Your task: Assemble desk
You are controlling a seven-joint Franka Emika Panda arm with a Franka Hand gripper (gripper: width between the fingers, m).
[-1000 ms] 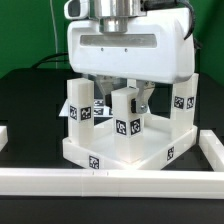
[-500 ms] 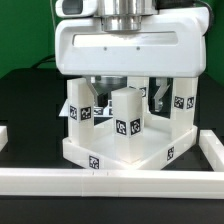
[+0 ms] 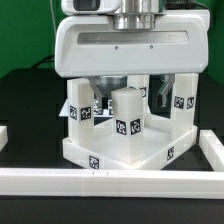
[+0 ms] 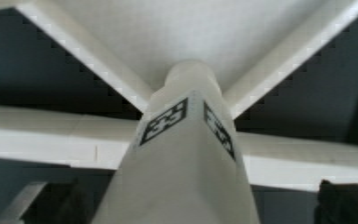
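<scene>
desk top (image 3: pixel 120 150): we see it on the black table (image 3: pixel 25 100), close behind the white front rail (image 3: pixel 110 180), tags on its front rim.
legs: we count four standing upright in the top; front leg (image 3: pixel 127 112) at the tray's near corner, one (image 3: pixel 82 105) at the exterior view's left, one (image 3: pixel 183 98) at the right, one (image 3: pixel 115 100) partly hidden behind.
wrist view: we see one tagged leg (image 4: pixel 190 130) close up, running up between the fingers.
fingers (image 3: pixel 127 88): spread wide, holding nothing, astride the front leg.
rail, right (image 3: pixel 212 150): beside the top.
</scene>
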